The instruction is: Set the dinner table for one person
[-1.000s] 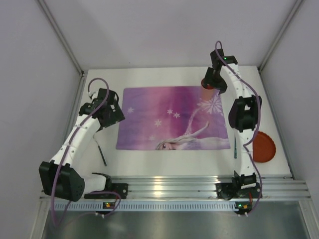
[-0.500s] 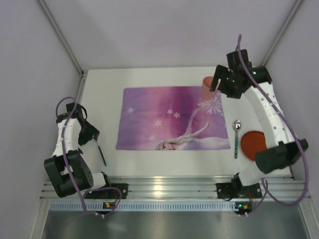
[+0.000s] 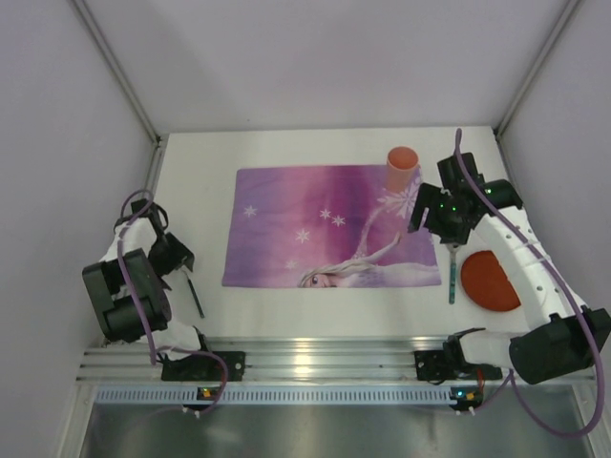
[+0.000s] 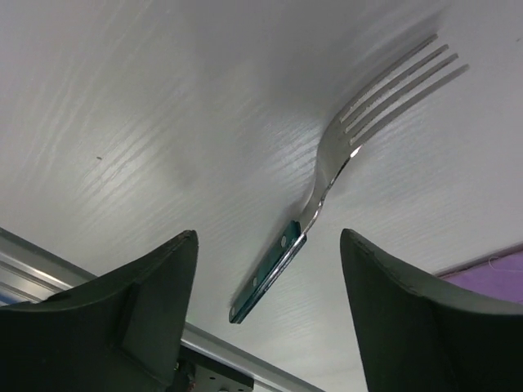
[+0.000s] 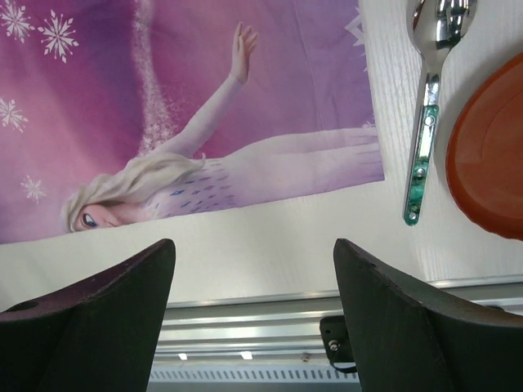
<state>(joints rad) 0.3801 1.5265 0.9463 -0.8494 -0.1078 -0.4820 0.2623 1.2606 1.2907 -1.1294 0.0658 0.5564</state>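
Starting a grasp, I'd say. The left fingers point(image 4: 139, 318) are wide and empty over the fork point(image 4: 323, 175), left of the placemat point(image 3: 325, 224). The cup point(image 3: 402, 160) stands on its far-right corner. The right fingers point(image 5: 90, 327) are wide and empty. The spoon point(image 5: 424, 139) and plate point(image 5: 494, 147) lie right of the mat. Likely next: the left fingers close on the fork. The white desk point(image 3: 205, 157) spans the grey-walled booth.
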